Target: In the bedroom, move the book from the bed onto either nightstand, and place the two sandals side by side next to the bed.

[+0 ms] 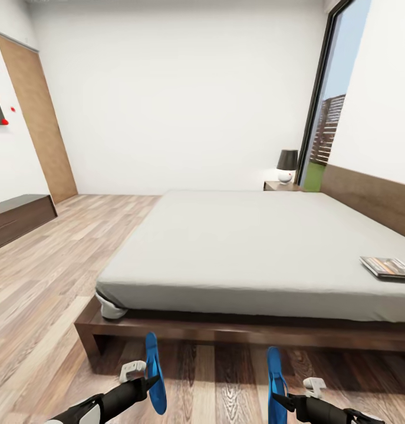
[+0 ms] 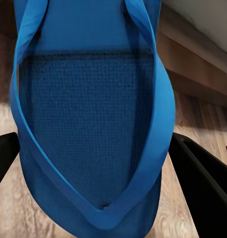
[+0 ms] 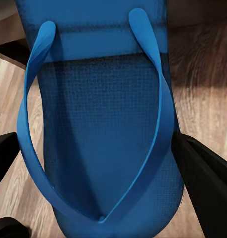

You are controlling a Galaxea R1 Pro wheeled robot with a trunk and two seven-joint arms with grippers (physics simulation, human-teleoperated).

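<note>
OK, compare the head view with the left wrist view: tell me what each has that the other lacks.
Head view alone: most of the bed, the book near its right edge, a lamp on the far nightstand, the right gripper holding the second sandal.

Left wrist view alone: the woven sole texture and strap loop up close.

Shared: the left gripper gripping a blue sandal, wood floor, bed frame.

Two bright blue sandals with thin straps are held on edge above the wood floor, in front of the bed [image 1: 237,247]: the left sandal [image 1: 155,374] in the left tool [image 1: 144,383], the right sandal [image 1: 276,383] in the right tool [image 1: 285,401]. The book [image 1: 387,267] lies flat on the off-white mattress near its right edge. A nightstand [image 1: 280,186] stands beyond the bed.
</note>
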